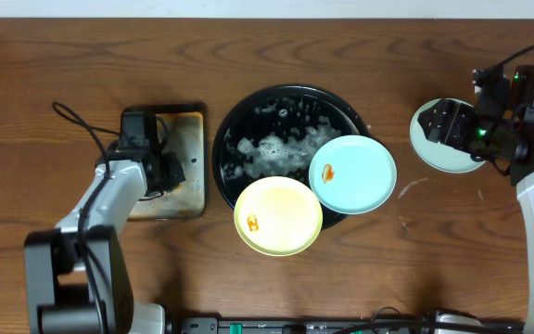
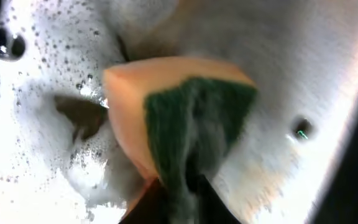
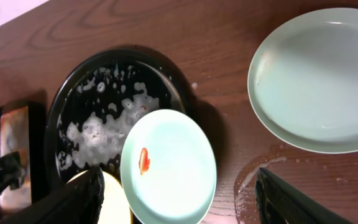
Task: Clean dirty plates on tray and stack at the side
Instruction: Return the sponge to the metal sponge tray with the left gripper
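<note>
Orange-green sponge (image 2: 180,121) sits squeezed in the left pincer (image 1: 171,173).

- No text, label, brand, number or sign can be read in any of the three views.
</note>
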Controlling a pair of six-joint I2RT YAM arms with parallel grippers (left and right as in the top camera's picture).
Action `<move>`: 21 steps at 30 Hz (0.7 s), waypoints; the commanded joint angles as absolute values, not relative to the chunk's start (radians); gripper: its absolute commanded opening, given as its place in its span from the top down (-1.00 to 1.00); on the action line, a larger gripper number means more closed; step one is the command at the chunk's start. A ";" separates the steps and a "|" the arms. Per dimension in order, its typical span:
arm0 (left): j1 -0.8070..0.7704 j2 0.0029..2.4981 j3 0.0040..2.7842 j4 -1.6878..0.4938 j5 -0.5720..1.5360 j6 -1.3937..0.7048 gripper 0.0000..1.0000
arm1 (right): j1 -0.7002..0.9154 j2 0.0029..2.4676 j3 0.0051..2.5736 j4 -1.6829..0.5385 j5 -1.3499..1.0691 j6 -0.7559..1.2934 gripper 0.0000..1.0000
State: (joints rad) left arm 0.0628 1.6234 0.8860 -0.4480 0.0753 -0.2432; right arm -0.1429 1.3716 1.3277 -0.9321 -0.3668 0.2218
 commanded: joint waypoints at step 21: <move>0.062 1.718 0.911 -0.404 0.030 -0.249 0.07 | -0.135 1.367 1.328 -0.936 -0.367 0.204 -0.50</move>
